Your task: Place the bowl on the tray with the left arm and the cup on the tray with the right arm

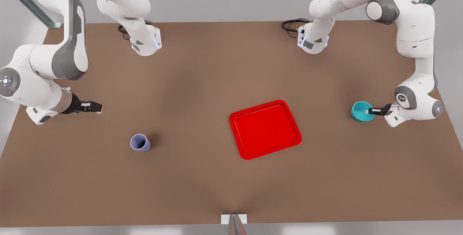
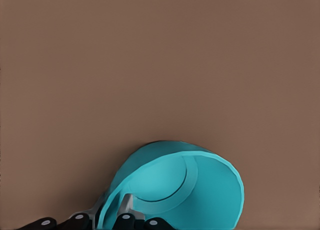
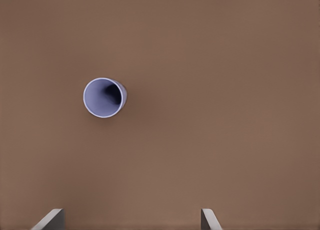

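At the front view's right end of the table [image 1: 202, 68], my left gripper [image 1: 372, 111] has its fingers [image 2: 125, 210] closed over the rim of the bowl [image 1: 361, 111], one inside the wall and one outside, so I am pinching a thin edge, not cradling the body. That is my main worry: a rim pinch on a round wall may let the bowl swing or slip out when I lift, and it looks tipped already in my left wrist view, its mouth facing partly sideways instead of straight up. The bowl has no long axis to speak of; it is round, so only that tilt matters. The tray [image 1: 265, 129] lies well apart toward the middle, its long sides running slantwise across the table, and its raised rim could catch a low, sagging bowl. My right gripper [image 1: 90, 107] hangs off the front view's left with its fingers [image 3: 50, 221] spread wide and empty, apart from the cup [image 1: 140, 143], which stands upright, mouth up, narrowing downward; a careless approach could knock it over and set it rolling.
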